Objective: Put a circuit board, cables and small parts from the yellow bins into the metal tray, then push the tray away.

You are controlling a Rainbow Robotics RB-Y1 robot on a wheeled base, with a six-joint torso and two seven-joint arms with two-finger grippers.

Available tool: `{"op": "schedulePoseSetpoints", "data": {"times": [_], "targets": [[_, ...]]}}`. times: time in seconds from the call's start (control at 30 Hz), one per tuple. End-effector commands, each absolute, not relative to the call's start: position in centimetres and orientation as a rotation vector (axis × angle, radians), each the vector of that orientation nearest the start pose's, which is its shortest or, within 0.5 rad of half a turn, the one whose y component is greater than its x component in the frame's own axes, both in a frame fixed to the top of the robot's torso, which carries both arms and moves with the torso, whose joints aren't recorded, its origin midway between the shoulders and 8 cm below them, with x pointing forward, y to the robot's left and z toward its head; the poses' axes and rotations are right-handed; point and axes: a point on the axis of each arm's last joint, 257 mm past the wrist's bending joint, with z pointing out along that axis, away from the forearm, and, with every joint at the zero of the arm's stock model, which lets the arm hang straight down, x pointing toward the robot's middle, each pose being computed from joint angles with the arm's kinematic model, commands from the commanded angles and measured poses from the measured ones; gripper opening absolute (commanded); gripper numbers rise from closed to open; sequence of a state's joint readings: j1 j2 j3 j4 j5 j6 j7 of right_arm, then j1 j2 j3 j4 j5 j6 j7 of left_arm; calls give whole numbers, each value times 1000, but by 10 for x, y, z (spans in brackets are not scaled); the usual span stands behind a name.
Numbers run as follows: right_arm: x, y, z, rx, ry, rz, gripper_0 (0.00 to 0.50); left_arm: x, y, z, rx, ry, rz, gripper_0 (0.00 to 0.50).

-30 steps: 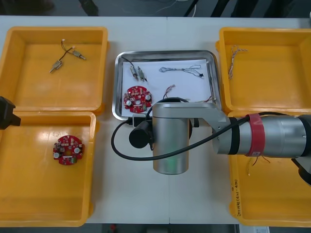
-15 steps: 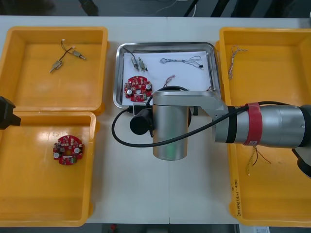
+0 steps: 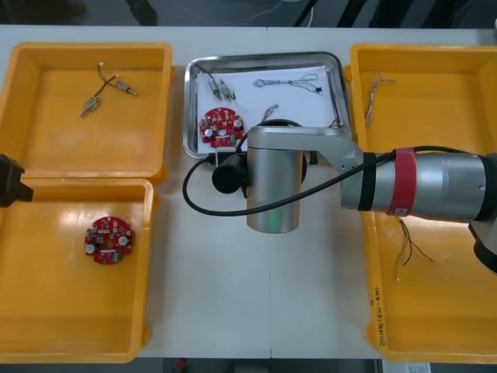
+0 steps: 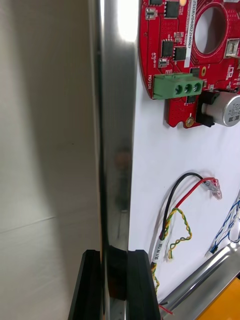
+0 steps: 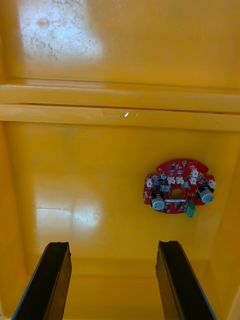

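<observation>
Flanking the metal tray (image 3: 189,116) sit yellow bins (image 3: 46,116); right pincer (image 4: 114,262) pinches its 6 o'clock rim, circuit board (image 3: 220,127) just beyond; left pincer (image 5: 114,247) spread at 9 o'clock.

Electronics lab or assembly workshop. Light table (image 3: 233,311) across frame; yellow bins (image 3: 62,140) at left and right; metal tray (image 3: 190,116) upper centre; red circuit boards (image 3: 109,240); loose cables (image 3: 287,81).

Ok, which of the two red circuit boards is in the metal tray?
The circuit board on the white inside of the metal tray, near the right gripper clamped on its rim. The other board lies in the left near yellow bin.
</observation>
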State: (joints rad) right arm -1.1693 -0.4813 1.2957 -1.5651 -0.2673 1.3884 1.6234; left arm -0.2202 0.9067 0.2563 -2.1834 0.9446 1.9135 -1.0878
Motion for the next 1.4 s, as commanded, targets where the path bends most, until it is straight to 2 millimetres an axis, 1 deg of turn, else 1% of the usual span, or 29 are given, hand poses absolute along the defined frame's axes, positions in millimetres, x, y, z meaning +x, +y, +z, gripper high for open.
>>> {"op": "schedulePoseSetpoints", "data": {"times": [0.03,0.33,0.63,0.73,0.83,0.93,1.13,1.4], "targets": [[576,-41,-173,-1642,1596,-1025,0,373,379,-132,-39,2668,71,500],[591,-40,-160,-1615,1577,-1037,0,373,379,-132,-39,2668,71,500],[605,-35,-152,-1593,1567,-1037,0,373,379,-132,-39,2668,71,500],[612,-37,-149,-1583,1565,-1042,0,373,379,-132,-39,2668,71,500],[617,-36,-141,-1566,1561,-1039,0,373,379,-132,-39,2668,71,500],[619,-31,-139,-1555,1564,-1017,0,373,379,-132,-39,2668,71,500],[622,-28,-136,-1544,1575,-985,0,373,379,-132,-39,2668,71,500],[623,-30,-137,-1538,1582,-982,0,373,379,-132,-39,2668,71,500]]}}
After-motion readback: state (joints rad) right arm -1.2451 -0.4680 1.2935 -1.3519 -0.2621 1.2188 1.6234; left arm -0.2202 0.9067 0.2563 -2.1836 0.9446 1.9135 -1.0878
